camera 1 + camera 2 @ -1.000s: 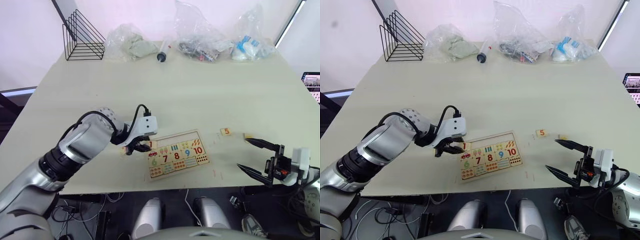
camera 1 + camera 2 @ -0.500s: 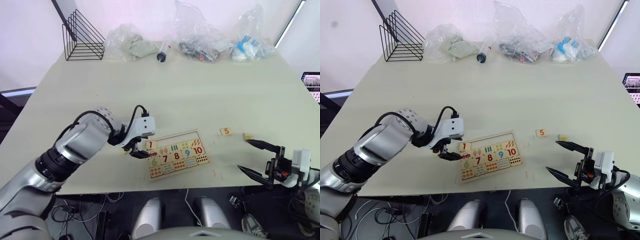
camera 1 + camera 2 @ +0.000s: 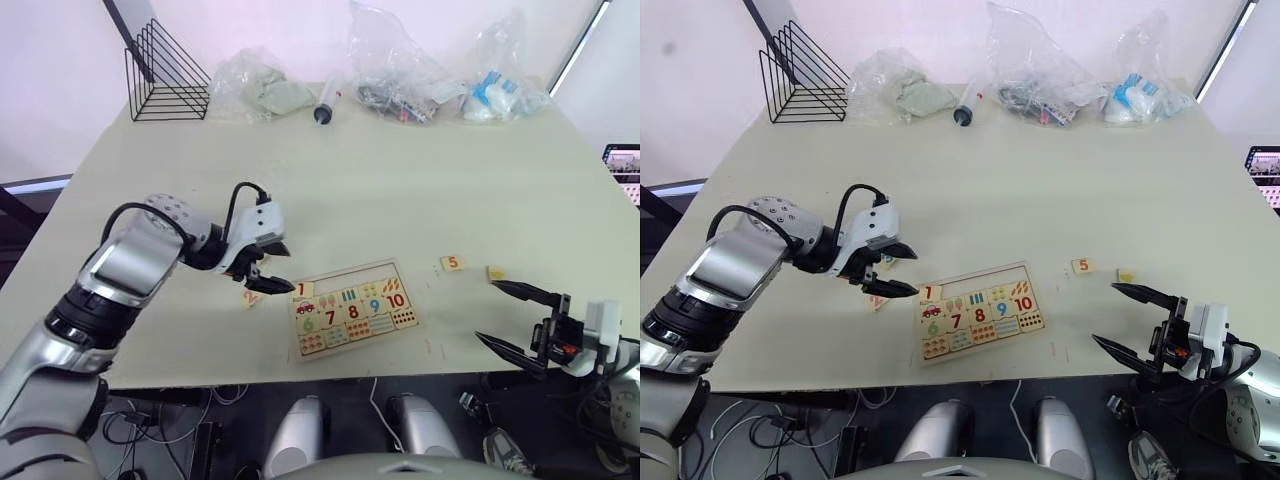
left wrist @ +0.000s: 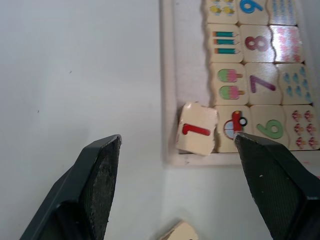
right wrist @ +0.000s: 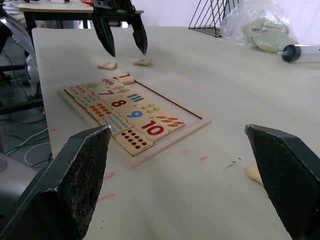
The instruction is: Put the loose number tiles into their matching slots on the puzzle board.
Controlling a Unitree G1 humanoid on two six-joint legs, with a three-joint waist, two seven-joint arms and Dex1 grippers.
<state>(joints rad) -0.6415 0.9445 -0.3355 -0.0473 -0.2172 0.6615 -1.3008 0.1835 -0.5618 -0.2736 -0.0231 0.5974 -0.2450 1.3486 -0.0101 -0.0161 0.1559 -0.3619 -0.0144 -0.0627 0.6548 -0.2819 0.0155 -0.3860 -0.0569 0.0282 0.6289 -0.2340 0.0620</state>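
The puzzle board (image 3: 352, 307) lies near the table's (image 3: 400, 190) front edge. The red 1 tile (image 4: 197, 129) sits tilted in the board's top-left corner slot, not quite flat. The left gripper (image 3: 271, 268) hangs released and empty just left of the board, above two loose tiles (image 5: 107, 65) lying on the table beside the frame. The orange 5 tile (image 3: 452, 263) and a yellowish tile (image 3: 496, 272) rest to the board's right. The right gripper (image 3: 512, 318), fingers spread wide, holds nothing right of the board.

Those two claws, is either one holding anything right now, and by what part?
Nothing is held. The left claw hangs open above the table, the red 1 tile lying free at the puzzle board's corner. The right claw is open, empty.
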